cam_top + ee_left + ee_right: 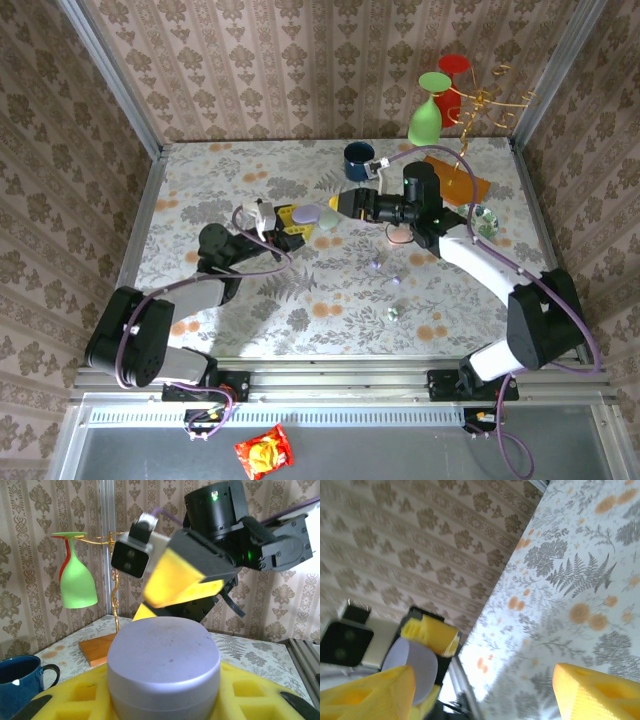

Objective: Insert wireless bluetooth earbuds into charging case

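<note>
While left jaws clamp the case (164,665), right jaws gape

Black-and-white arms (480,262) — yellow fingers (592,692), purple cables (597,345), green light (215,496).

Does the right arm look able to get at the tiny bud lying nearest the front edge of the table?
Probably yes. The bud lies alone on bare table on that arm's side, with nothing over it, and the right gripper is open and empty.
</note>
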Controlling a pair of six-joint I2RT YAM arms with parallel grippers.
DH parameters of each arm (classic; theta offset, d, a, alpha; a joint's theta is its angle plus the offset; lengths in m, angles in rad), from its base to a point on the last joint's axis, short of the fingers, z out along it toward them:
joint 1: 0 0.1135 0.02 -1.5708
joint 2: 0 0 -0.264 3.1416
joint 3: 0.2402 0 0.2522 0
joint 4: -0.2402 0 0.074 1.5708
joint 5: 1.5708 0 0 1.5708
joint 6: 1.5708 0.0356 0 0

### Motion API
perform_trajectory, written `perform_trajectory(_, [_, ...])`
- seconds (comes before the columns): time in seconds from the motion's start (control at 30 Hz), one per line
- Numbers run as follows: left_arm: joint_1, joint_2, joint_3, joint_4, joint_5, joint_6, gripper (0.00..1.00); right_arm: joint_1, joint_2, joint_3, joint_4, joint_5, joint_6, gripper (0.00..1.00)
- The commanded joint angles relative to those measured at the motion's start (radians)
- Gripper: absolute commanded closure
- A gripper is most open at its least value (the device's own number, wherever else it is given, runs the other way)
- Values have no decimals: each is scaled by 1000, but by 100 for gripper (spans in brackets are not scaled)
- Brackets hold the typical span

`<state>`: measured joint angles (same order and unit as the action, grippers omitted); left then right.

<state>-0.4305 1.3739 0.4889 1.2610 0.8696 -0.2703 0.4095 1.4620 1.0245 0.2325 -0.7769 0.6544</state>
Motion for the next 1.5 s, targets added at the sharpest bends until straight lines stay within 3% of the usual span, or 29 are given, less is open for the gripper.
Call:
perform_trajectory(0.0, [6, -26, -21, 0, 49, -24, 71, 61, -63, 26, -201, 47, -494, 25])
perform_trajectory(0.13, [6, -24, -30, -8, 100, -26, 71, 120, -100, 25, -240, 73, -712, 22])
perform_trajectory(0.23, [4, -22, -30, -2, 125, -36, 72, 149, -87, 36, -248, 142, -756, 22])
perform_trajectory(0.97, [2, 5, -23, 11, 193, -18, 71, 137, -45, 59, -117, 207, -561, 25])
perform_trajectory(1.47, [-5, 9, -6, 15, 264, -52, 71, 115, 7, 87, -99, 165, -516, 27])
